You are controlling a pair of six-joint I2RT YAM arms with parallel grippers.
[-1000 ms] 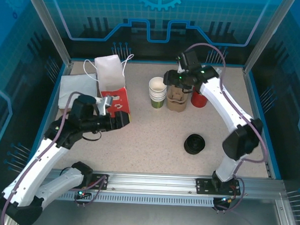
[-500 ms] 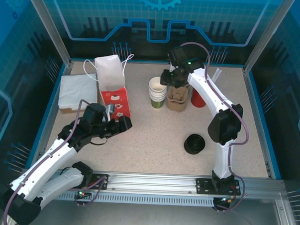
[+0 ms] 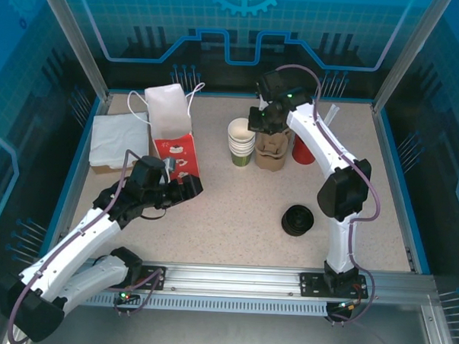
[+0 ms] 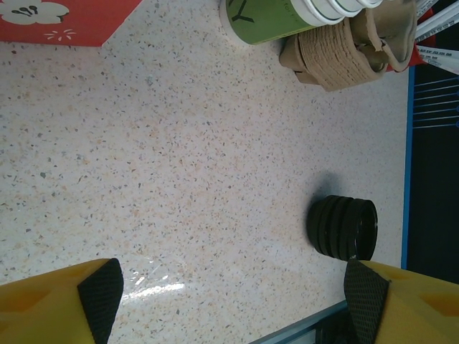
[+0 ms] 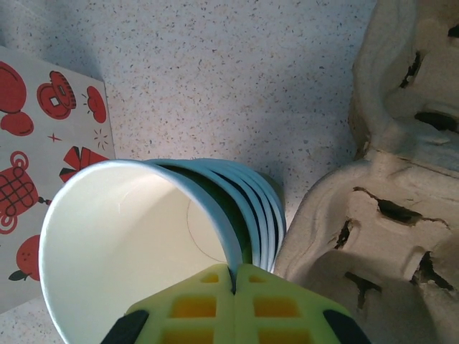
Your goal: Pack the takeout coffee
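While your left gripper [image 4: 233, 287] hung spread above the table [image 4: 179, 158], near left, your right gripper [image 5: 234, 278] pinched the rim of the top cup [image 5: 122, 236] — cardboard carrier [image 5: 373, 236] just right of it.

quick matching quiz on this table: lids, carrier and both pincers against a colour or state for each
Column one:
1. lids
2. carrier
3. left pincer
4. right pincer

Column two:
a. shut on the rim of the top cup
b. open above bare table
c. brown pulp
d. black, stacked

Pairs: 1-d, 2-c, 3-b, 4-a
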